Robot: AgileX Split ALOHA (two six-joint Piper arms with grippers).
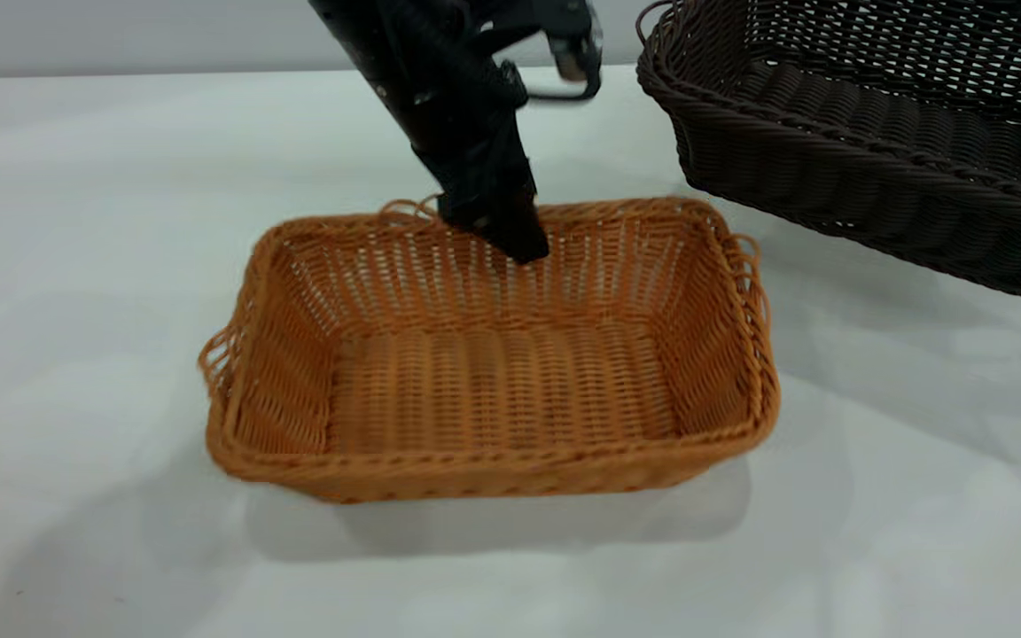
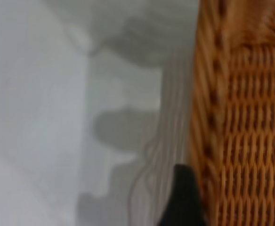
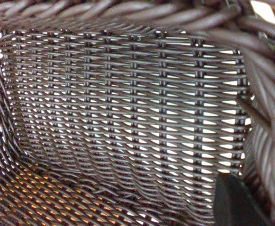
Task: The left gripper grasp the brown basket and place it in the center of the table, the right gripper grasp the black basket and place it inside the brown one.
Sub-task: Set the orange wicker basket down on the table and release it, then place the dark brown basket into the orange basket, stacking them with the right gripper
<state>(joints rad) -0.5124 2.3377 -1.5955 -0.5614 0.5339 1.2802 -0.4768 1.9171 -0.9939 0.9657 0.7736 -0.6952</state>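
Observation:
The brown basket (image 1: 493,461) rests flat on the table (image 1: 76,266) near its middle. My left gripper (image 1: 510,232) reaches down from behind onto the basket's far rim, one finger inside the wall, letting go of that rim. In the left wrist view a dark fingertip (image 2: 184,200) shows at the outside of the brown basket (image 2: 250,117). The black basket (image 1: 874,151) hangs tilted above the table at the back right, casting a shadow below. The right wrist view looks into the black basket (image 3: 128,108); my right gripper (image 3: 255,197) is shut on its side rim, with one finger (image 3: 234,202) showing inside.
Bare white tabletop (image 2: 34,94) lies all around the brown basket. Orange shows through the black basket's weave (image 3: 34,193) low in the right wrist view. The right arm itself is out of the exterior view.

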